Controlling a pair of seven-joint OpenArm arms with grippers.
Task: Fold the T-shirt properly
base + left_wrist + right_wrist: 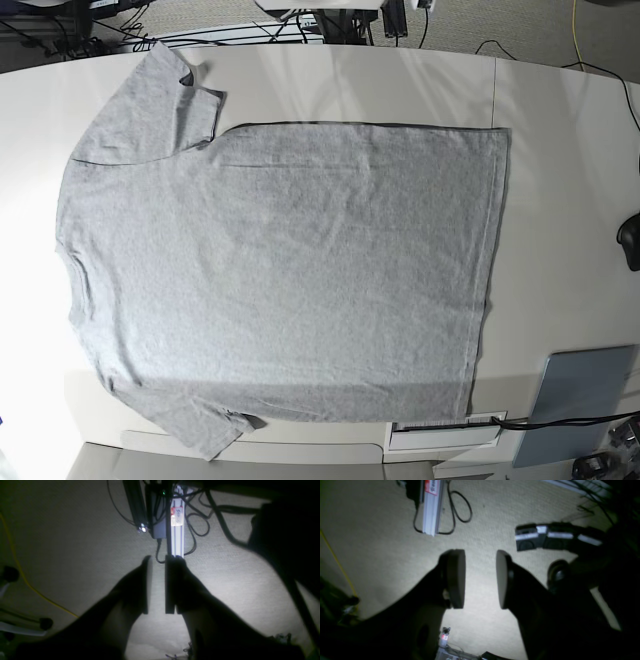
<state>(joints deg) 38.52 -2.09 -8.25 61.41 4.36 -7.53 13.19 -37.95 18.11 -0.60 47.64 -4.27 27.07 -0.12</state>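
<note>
- Fabric of the T-shirt (290, 270) is lying spread flat on the white table (560, 190) in the base view, plain grey side up, with no lettering showing.
- Its neck end is pointing toward that view's left and its straight hem is running down the right side.
- One sleeve is sticking out at the top left, the other at the bottom left, where it is reaching the table's near edge.
- Neither arm is showing in the base view.
- The left gripper (158, 585) is hanging over beige carpet (75, 542), its jaws standing a narrow gap apart with nothing between them.
- The right gripper (480, 578) is also hanging over carpet, its jaws standing part open and holding nothing.
- A silver aluminium rail (178, 525) and loose black cables (200, 522) are lying on the floor beyond the left gripper.
- A grey flat device (585, 400) is sitting at the table's lower right corner, well apart from the shirt.
</note>
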